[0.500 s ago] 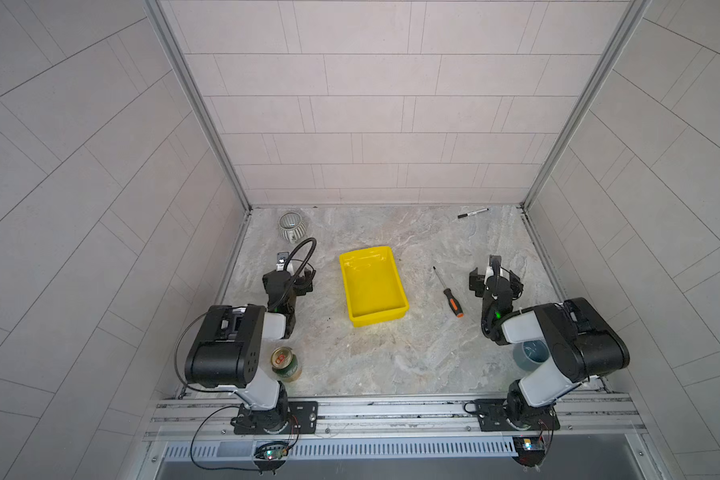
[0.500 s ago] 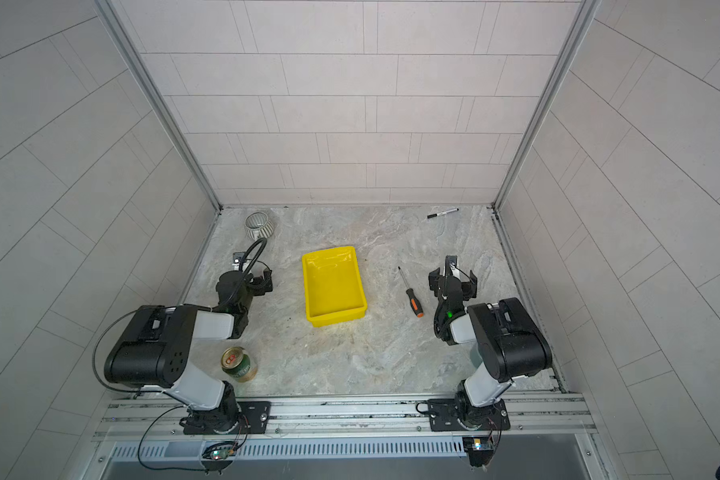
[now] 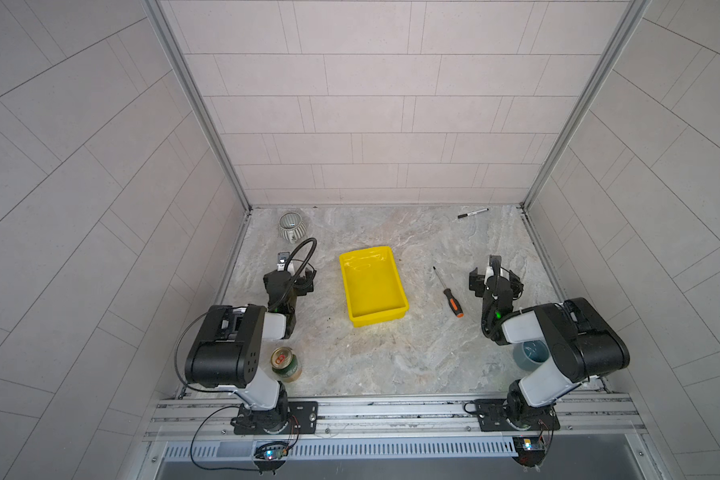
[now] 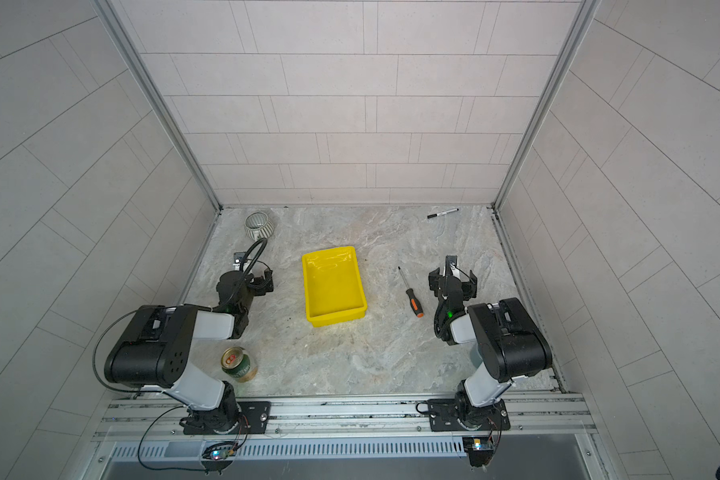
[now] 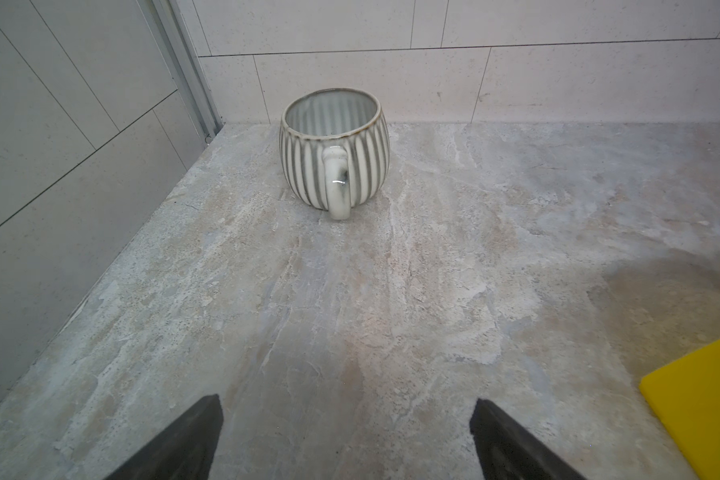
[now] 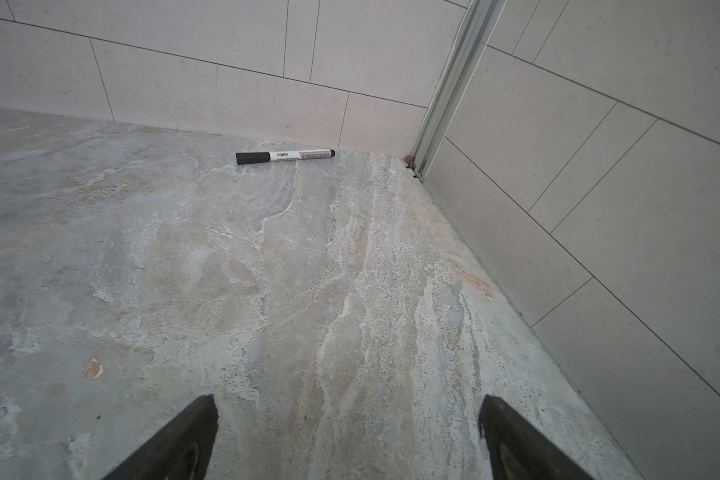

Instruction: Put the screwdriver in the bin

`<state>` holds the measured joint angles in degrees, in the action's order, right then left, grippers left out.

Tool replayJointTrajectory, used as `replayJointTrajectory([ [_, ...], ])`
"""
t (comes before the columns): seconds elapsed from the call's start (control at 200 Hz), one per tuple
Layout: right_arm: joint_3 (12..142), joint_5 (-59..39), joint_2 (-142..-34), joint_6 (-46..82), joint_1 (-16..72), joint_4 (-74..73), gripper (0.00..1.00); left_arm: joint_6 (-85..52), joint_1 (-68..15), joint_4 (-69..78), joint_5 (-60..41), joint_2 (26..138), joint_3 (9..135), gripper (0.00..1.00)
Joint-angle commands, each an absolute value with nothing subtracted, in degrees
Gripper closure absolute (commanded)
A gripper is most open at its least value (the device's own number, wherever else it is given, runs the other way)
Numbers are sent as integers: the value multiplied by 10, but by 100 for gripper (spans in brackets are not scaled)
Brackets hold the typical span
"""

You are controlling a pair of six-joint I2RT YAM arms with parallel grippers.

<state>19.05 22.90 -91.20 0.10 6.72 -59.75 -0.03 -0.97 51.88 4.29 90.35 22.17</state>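
Between the bin and the right gripper, the screwdriver lies flat on the marble-look tabletop, near the gripper but untouched, tip toward the back wall and handle toward the rail. It looks light and rigid; the thin shaft would likely roll or slip, so the thicker black handle near the orange band is the better place to pinch (across its width, from above). Right jaws stand wide apart with nothing between them; left gripper likewise spread and empty, parked on the bin's far side. The top seems hard and smooth, so a low tool leaves little clearance for fingertips. Tiled walls close in three sides. Ribbed mug, marker, green can sit well apart from the pick.
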Motion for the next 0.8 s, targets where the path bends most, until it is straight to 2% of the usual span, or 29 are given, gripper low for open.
replayJointTrajectory([
  [0.0,193,230,-912,2,67,-602,1,-4,-6,524,40,908,229,0],
  [0.465,194,229,-912,3,68,-600,1,-4,-7,525,40,907,228,0],
  [0.6,190,232,-912,0,68,-607,1,6,-8,556,13,899,208,0],
  [0.655,185,266,-907,-5,79,-617,1,11,-9,560,7,878,198,0],
  [0.75,149,260,-890,-21,89,-678,1,-7,-11,424,37,782,219,0],
  [0.795,139,360,-872,-37,121,-699,1,-42,-12,307,58,732,255,0],
])
